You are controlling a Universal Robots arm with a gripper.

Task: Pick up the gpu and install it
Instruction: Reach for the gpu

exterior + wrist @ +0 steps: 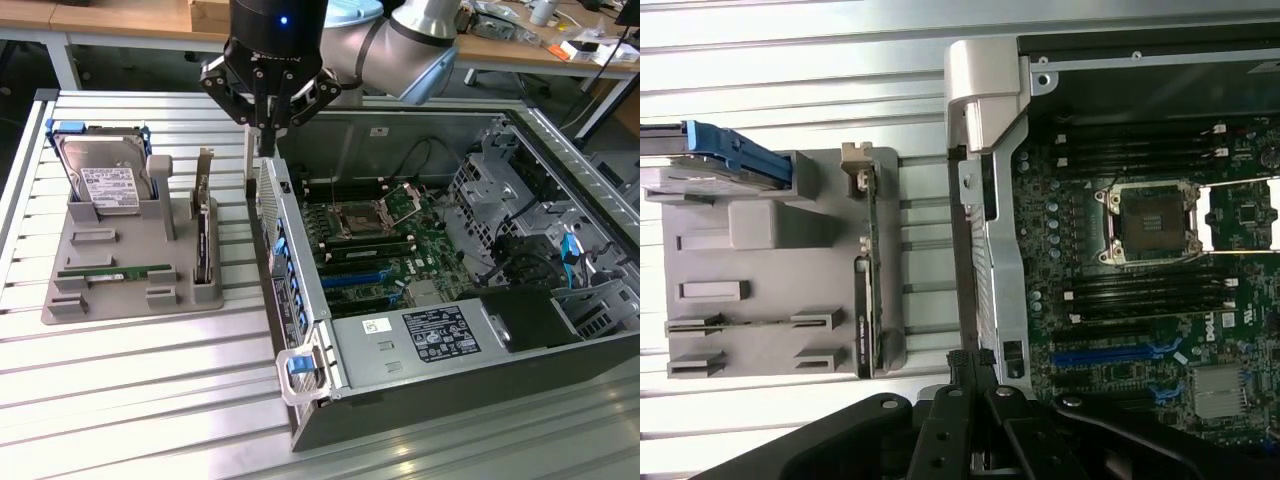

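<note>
In the exterior view my fingers [268, 128] are pressed together and hold nothing. They hang over the rear wall of the open computer case [300, 300], near where it stands on the slatted desk [140, 390]. The gpu [203, 240] stands on edge in the grey holder [120, 295], just to that view's left of the case. Its silver bracket [207, 172] rises at the far end, and nothing touches it. The hard drive [100, 182] and memory stick [115, 272] sit further left in the same holder. I judge the step in hand to be the reach for the card, and I am off to one side of it. Doing it well means lining up squarely above its top edge and spreading before any descent, because shut fingers would only knock it. In the wrist view my fingers [973, 375] show closed above the case rim [985, 230]. The gpu [868, 290] appears edge-on as a thin dark strip, separated from the rim by bare slats. The card is slim and tall, so I think a grip across its flat faces near the middle, clear of the bracket and the holder's posts, would best keep it from tilting.
</note>
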